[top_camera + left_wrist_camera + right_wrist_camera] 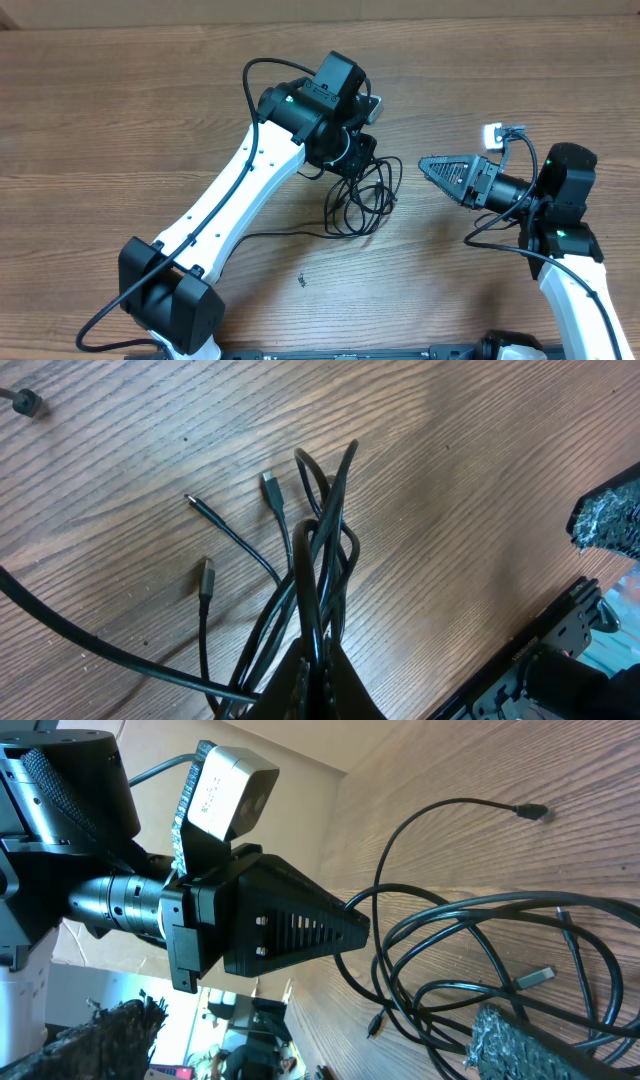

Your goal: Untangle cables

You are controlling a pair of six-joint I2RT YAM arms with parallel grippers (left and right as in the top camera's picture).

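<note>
The cables [362,195] hang from the left gripper as a loose black tangle above the middle of the wooden table [120,100], their loops spilling toward the near side and one strand trailing off to the left. From the left wrist, several strands of the cables [320,560] rise together in a tight sheaf out of the bottom of the view, bending over at the top. Three plug ends fan out to the left of it and hang above the wood, one of them silver-tipped [207,575]. The left gripper [352,155] sits directly over the far edge of the tangle with its jaws pressed together on that sheaf, so the bundle is pinched right at the fingertips [312,685]. The right wrist view shows the same pincer from the side: the left gripper [355,930] tapers to a closed black wedge, and the cables [480,950] curve away from its tip in wide loops over the table. The right gripper [425,162] hangs just right of the tangle, pointing left at it, apart from the strands. Its jaws are spread wide and grip nothing, with one textured finger [520,1045] low on the right of its own view and the other far to the left. A small dark speck [302,280] lies on the wood nearer the front.
</note>
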